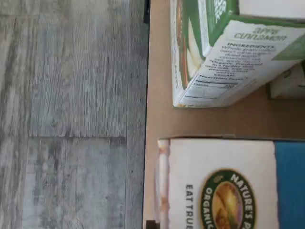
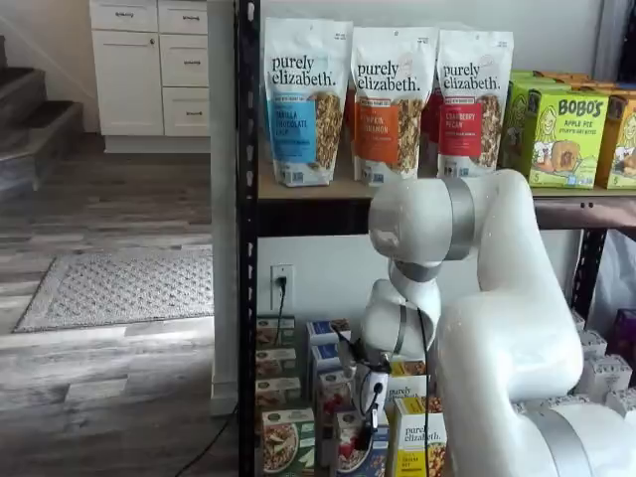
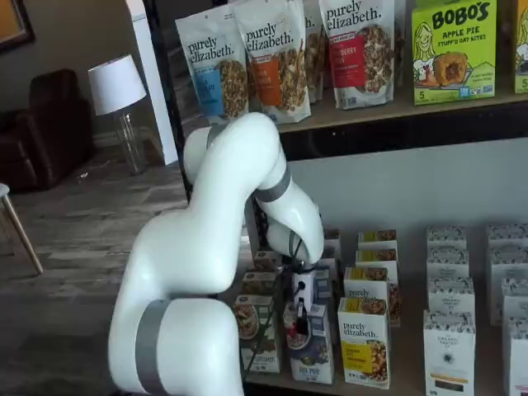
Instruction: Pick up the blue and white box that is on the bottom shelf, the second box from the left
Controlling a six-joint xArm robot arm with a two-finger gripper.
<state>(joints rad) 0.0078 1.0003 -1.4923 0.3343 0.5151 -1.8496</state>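
The blue and white box stands at the front of the bottom shelf, low in the frame in both shelf views, between a green-fronted box to its left and a yellow box to its right. The boxes are packed upright in close rows, fronts facing out, so the only free way in looks to be from the front or from above.

That seems to be why the white arm rises from the bottom of the frame, folds down and hangs the gripper straight over this box. Its black fingers reach the box's top edge, but they are seen side-on and partly against the dark packaging. Whether they are apart, together, or already clamped on the box cannot be told from these pictures.

The wrist view shows the wood floor beside the tan shelf board, with the white top panel of a box and its blue side filling the lower right of the frame. This suggests the camera sits just above the target, near the shelf's front edge.
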